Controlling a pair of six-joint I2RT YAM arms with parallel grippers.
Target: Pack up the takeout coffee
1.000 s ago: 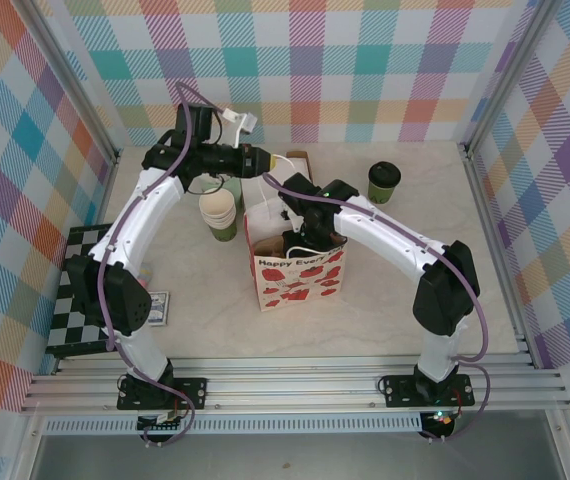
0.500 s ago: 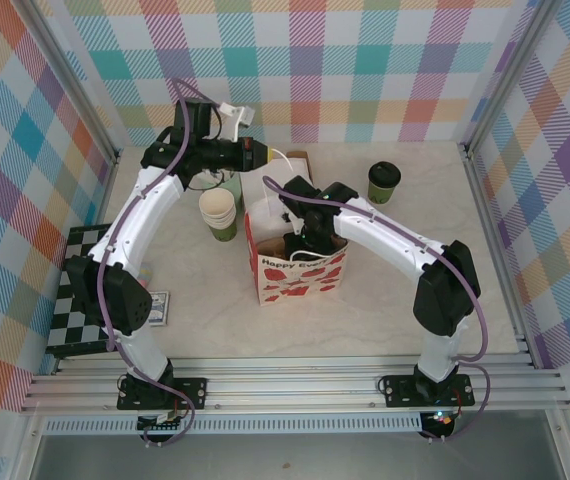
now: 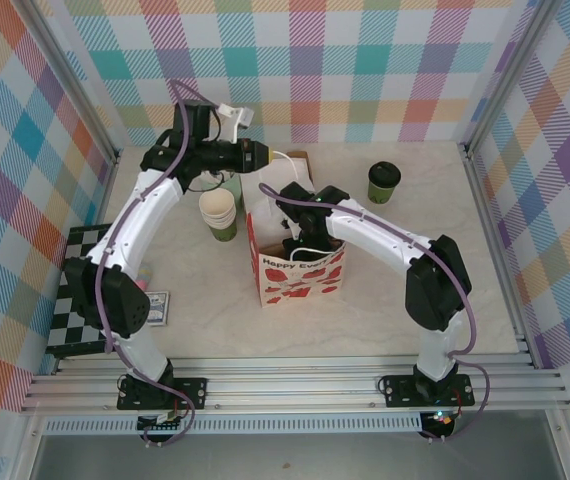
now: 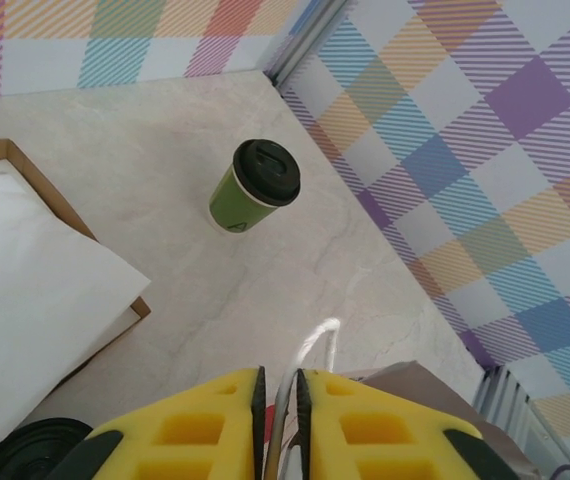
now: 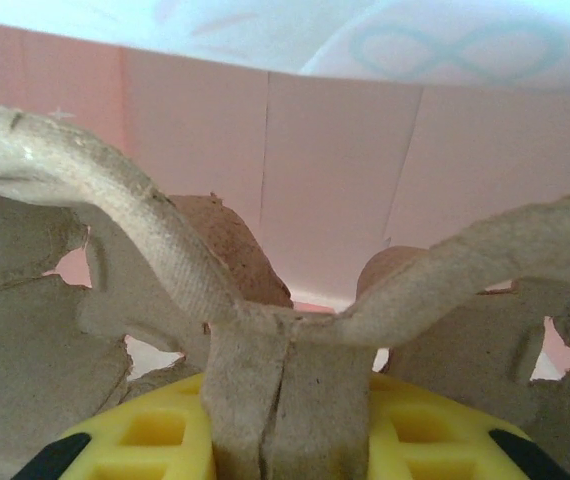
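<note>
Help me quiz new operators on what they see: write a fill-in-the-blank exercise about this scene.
1. The coffee cup has a ____ lid.
2. The left gripper pinches a thin ____ handle.
3. The right gripper grips a cardboard tray inside the strawberry-printed ____.
Missing words: black; white; bag.
</note>
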